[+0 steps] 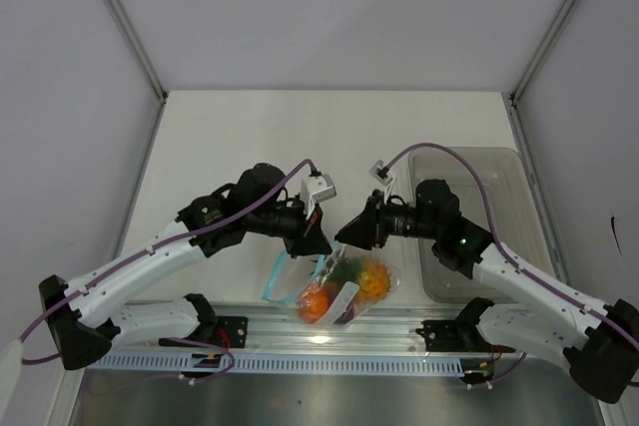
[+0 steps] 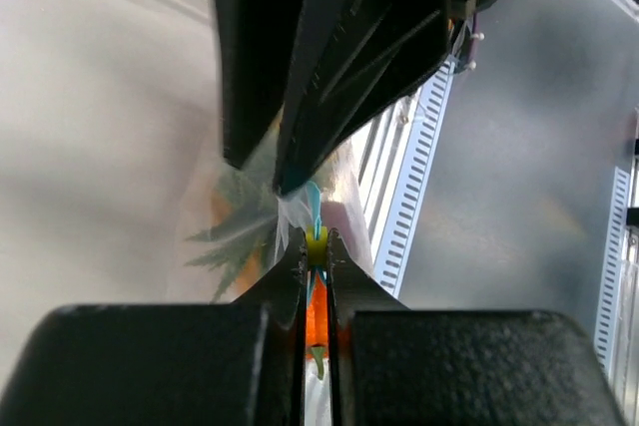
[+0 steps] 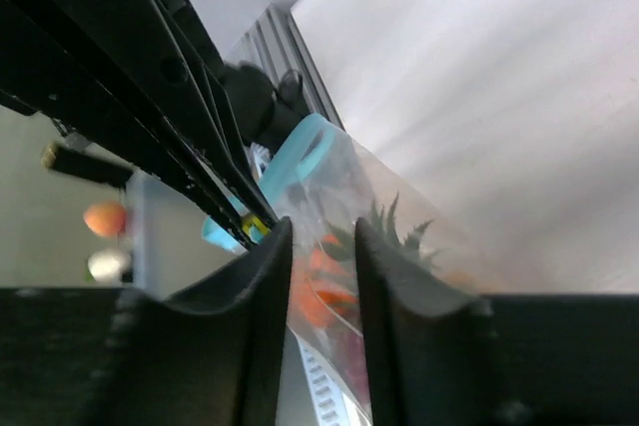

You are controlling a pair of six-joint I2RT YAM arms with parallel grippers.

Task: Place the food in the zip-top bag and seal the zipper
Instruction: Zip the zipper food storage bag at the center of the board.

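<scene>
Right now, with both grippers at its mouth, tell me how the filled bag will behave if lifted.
The zip-top bag looks crinkly and thin, so probably floppy. The food would likely sag it bottom-heavy. The film may slip from the left gripper.

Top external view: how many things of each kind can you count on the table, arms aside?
Zip-top bag: 1
Grey translucent bin: 1
Toy foods visible inside the bag: 3, an orange piece, a pineapple and a purple piece; others may be hidden
Total: 5

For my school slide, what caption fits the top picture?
Both grippers meet above the bag of toy food.
</scene>
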